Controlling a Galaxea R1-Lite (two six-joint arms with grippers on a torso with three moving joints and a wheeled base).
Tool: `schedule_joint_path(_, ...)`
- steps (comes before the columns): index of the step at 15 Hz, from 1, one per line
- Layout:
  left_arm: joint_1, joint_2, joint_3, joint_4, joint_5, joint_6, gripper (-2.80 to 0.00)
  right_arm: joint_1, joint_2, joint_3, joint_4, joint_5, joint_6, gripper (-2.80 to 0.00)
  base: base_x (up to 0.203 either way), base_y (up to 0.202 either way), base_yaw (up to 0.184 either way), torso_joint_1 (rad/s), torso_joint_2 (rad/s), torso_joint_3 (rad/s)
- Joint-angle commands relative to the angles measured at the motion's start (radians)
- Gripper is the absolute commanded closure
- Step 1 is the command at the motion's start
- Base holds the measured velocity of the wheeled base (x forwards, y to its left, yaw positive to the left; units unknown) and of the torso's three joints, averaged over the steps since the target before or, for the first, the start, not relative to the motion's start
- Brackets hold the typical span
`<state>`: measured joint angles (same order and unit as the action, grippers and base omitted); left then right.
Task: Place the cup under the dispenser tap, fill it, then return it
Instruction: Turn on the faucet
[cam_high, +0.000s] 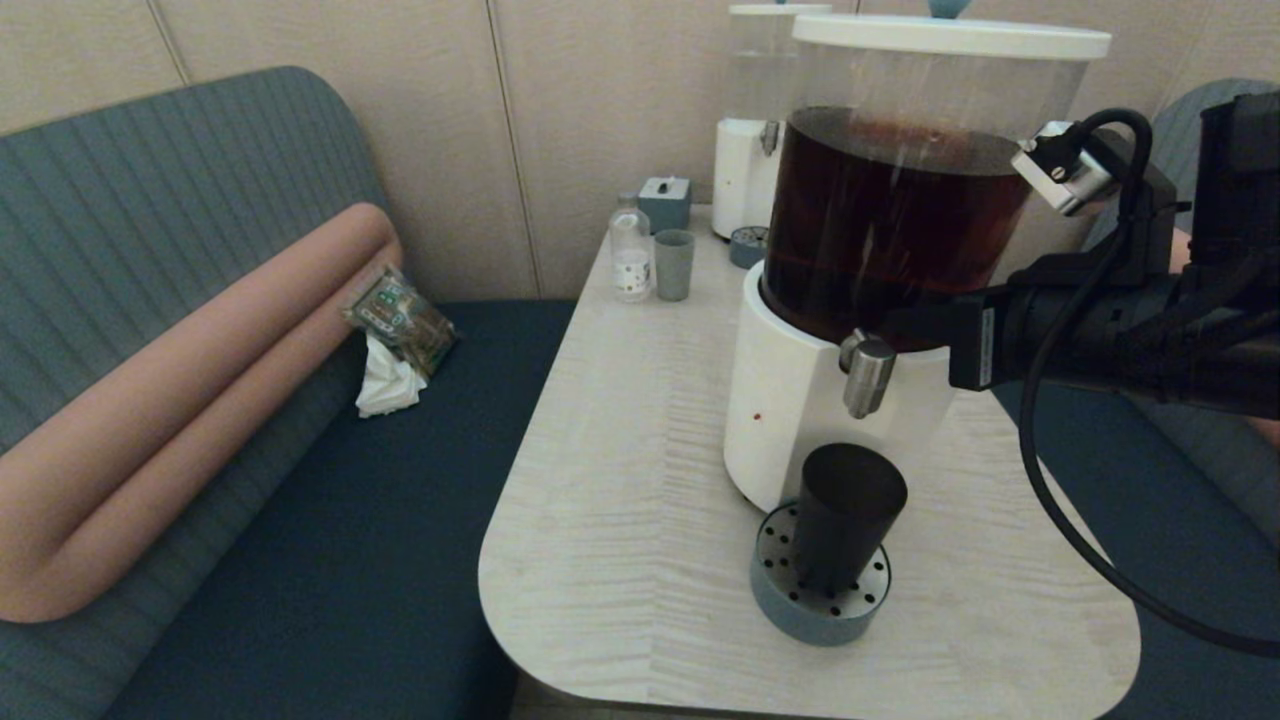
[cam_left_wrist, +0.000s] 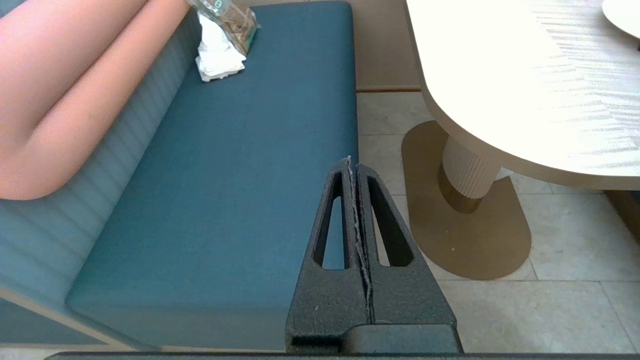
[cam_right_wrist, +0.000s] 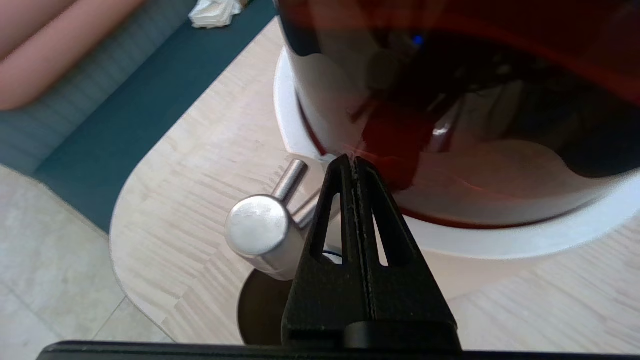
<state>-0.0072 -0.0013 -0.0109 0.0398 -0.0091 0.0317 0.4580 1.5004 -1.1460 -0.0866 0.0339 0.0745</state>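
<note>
Currently on the table (cam_high: 620, 520): the cup (cam_high: 843, 520), dark and tapered, upright on a round perforated drip tray (cam_high: 790, 610) at about 5 o'clock in the head view, directly below the dispenser tap (cam_high: 866, 372). Dispenser (cam_high: 900, 230): white base, clear tank, dark brown liquid. Right gripper (cam_right_wrist: 354, 162): fingers pressed together, holding nothing, tips just beside the tap against the tank's base. Left gripper (cam_left_wrist: 351, 165): fingers likewise together, empty, parked over the teal bench (cam_left_wrist: 225, 200) beside the table.
</note>
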Motion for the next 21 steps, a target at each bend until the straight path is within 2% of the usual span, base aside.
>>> schedule_joint_path(1, 0.000, 0.001, 0.000, 0.000, 0.000, 0.001, 0.00, 0.016, -0.002, -0.004, 0.003, -0.015, 0.001, 0.00, 0.000, 0.000, 0.000, 0.000, 0.00, 0.000)
schedule_joint_path(4, 0.000, 0.001, 0.000, 0.000, 0.000, 0.001, 0.00, 0.031, 0.010, -0.011, 0.025, -0.046, -0.001, 0.00, 0.000, 0.000, 0.000, 0.000, 0.00, 0.000)
schedule_joint_path(16, 0.000, 0.001, 0.000, 0.000, 0.000, 0.001, 0.00, 0.037, 0.058, -0.014, 0.010, -0.029, 0.005, 0.00, 0.000, 0.000, 0.000, 0.000, 0.00, 0.000)
schedule_joint_path(21, 0.000, 0.001, 0.000, 0.000, 0.000, 0.001, 0.00, 0.037, 0.047, 0.019, -0.085, 0.006, 0.006, 0.00, 0.000, 0.000, 0.000, 0.000, 0.00, 0.000)
